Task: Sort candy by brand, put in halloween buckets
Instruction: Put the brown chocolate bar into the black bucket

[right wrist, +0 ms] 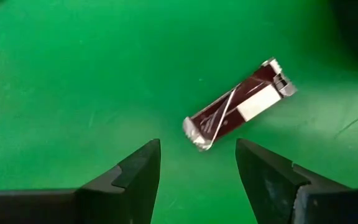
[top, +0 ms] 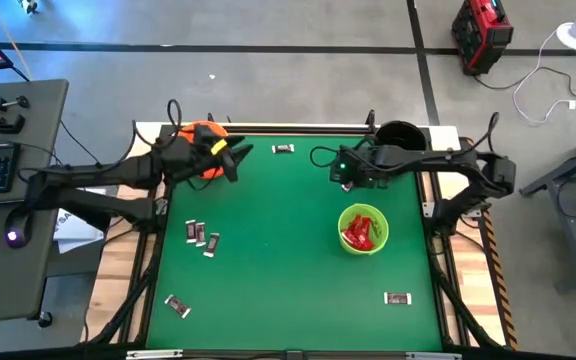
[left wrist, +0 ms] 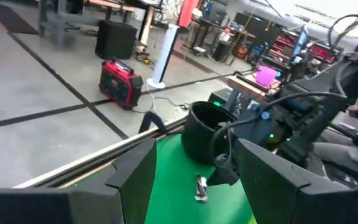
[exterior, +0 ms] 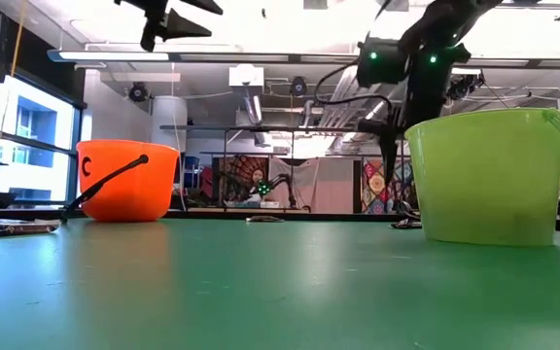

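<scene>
Right wrist view shows me my right gripper (right wrist: 197,163), fingers apart and empty, hanging over a small dark brown wrapped candy bar (right wrist: 238,104) lying slantwise on the green table (right wrist: 61,74) just ahead (left arm moves farther off).

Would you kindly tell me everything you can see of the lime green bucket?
The lime green bucket is a small round pail of what looks like slightly see-through plastic, standing upright on the green table top, right of centre and nearer the front than the other two buckets. Its mouth is open, and bright red wrapped candy lies inside. A handle mount shows at its rim in the low view. No gripper touches it.
</scene>
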Controlling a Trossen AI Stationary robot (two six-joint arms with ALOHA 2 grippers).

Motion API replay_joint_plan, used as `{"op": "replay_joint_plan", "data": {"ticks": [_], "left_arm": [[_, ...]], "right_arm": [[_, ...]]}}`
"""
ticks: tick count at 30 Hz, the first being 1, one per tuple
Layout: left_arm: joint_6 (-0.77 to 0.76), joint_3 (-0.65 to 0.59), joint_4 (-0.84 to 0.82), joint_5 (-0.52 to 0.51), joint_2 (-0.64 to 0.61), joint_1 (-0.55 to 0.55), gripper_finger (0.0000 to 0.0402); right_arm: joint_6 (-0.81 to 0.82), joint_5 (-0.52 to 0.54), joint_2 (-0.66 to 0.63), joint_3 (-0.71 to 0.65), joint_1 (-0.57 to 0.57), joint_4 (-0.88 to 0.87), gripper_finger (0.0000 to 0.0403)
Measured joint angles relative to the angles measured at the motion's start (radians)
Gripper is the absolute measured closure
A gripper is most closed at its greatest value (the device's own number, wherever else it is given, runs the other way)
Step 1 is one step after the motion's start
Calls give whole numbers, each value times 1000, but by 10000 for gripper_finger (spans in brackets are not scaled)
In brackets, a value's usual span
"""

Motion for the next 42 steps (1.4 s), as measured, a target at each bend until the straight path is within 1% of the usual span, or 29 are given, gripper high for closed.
{"op": "replay_joint_plan", "data": {"ticks": [3, 6, 9, 11, 13, 17, 21, 24, 28, 30, 33, 39, 40, 42], "left_arm": [[1, 0, -9, 72, 3, 68, 195], [1, 0, -24, 217, 9, 153, 195], [1, 0, -39, 376, 8, 229, 195], [1, 0, -50, 457, 9, 265, 195], [2, 0, -51, 511, 9, 292, 195], [27, 0, -54, 577, 9, 332, 195], [73, 0, -55, 628, 9, 355, 195], [87, 0, -60, 648, 9, 362, 195], [89, 0, -60, 654, 9, 367, 195], [89, 0, -62, 654, 9, 367, 195], [93, 0, -61, 654, 9, 367, 195], [98, 0, -64, 654, 9, 366, 195], [97, 0, -67, 654, 9, 366, 195], [93, 0, -73, 654, 9, 366, 195]], "right_arm": [[36, -1, 19, 0, -8, -1, 201], [104, 5, 46, 0, -13, -2, 201], [191, 37, 77, 0, -13, -6, 201], [239, 39, 98, 0, -13, -13, 201], [282, 40, 122, 0, -13, -19, 201], [370, 45, 171, 0, -13, -17, 201], [433, 67, 209, 2, -13, -7, 201], [445, 79, 228, 4, -12, 23, 201], [444, 91, 233, 3, -12, 44, 204], [444, 93, 233, 3, -14, 47, 215], [439, 87, 233, 2, -18, 40, 256], [435, 114, 236, 1, -18, 45, 379], [428, 119, 235, 1, -18, 50, 388], [398, 119, 229, 1, -13, 62, 386]]}}
